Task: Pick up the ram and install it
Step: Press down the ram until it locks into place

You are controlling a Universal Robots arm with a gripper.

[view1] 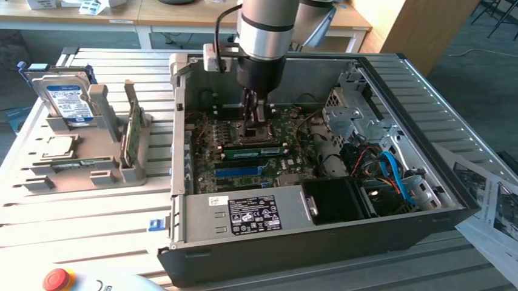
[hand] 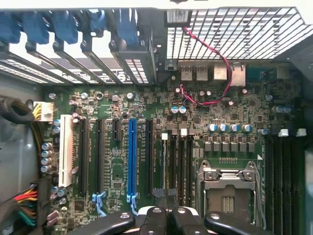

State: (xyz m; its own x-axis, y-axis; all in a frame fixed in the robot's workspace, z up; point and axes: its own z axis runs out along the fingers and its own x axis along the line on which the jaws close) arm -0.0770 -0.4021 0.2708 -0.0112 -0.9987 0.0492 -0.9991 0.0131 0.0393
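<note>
A long green ram [view1: 255,150] lies along the memory slots of the motherboard inside the open computer case. My gripper [view1: 261,128] hangs straight down just above and behind it, beside the CPU socket. In the wrist view my gripper [hand: 166,218] is shut, its black fingers [hand: 154,215] pressed together over the near end of the black memory slots [hand: 172,166]. Nothing shows between the fingers. Whether the tips touch the ram is hidden. Another green stick [view1: 131,136] stands on edge in the grey holder at the exterior view's left.
The grey holder [view1: 97,157] also carries a hard drive [view1: 69,100] and a square metal chip [view1: 57,145]. Case walls [view1: 453,151], a drive cage [view1: 348,112], the power supply [view1: 251,215] and loose cables [view1: 389,170] ring the motherboard. A red button [view1: 57,277] sits at the table front.
</note>
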